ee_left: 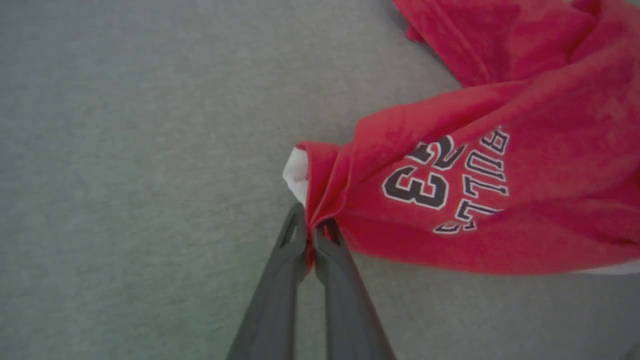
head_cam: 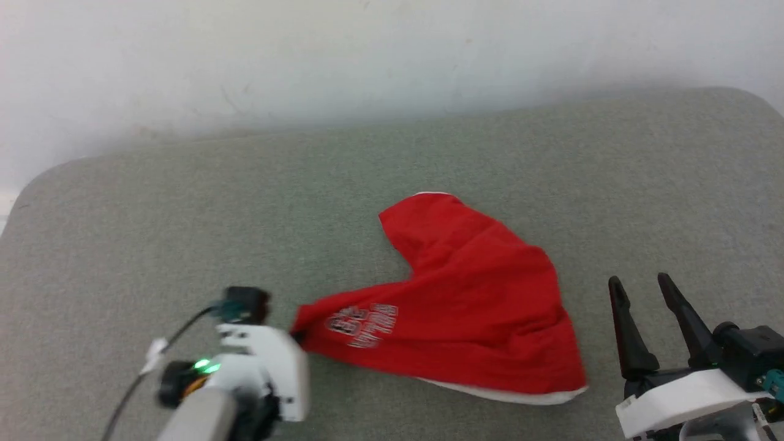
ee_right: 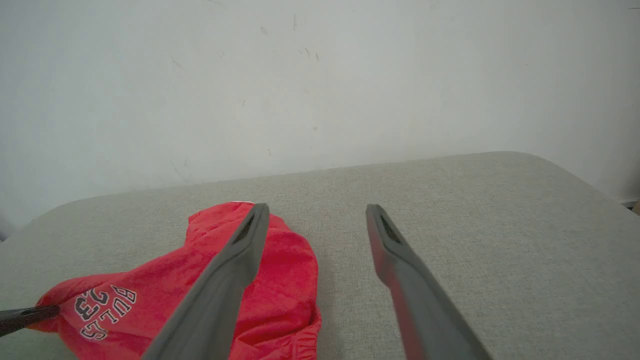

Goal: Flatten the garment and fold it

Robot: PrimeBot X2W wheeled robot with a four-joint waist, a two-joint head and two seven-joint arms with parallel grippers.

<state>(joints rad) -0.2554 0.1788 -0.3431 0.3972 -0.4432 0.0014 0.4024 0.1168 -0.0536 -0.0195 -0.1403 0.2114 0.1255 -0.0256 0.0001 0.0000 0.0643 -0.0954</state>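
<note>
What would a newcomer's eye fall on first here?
Crumpled red shorts lie on the grey fabric surface, "BULLS 23" print on the leg toward the robot's left. The left gripper is shut on that leg's hem; the right gripper stands open beside the shorts, apart.

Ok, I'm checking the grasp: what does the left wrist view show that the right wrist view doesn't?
Left wrist view: the left gripper, fingers shut on a bunched corner of the shorts, with a white hem band poking out beside the pinch. Right wrist view: the right gripper, fingers open and holding nothing, and the wall behind. Both: the red shorts, their "BULLS 23" print and the grey surface.
</note>
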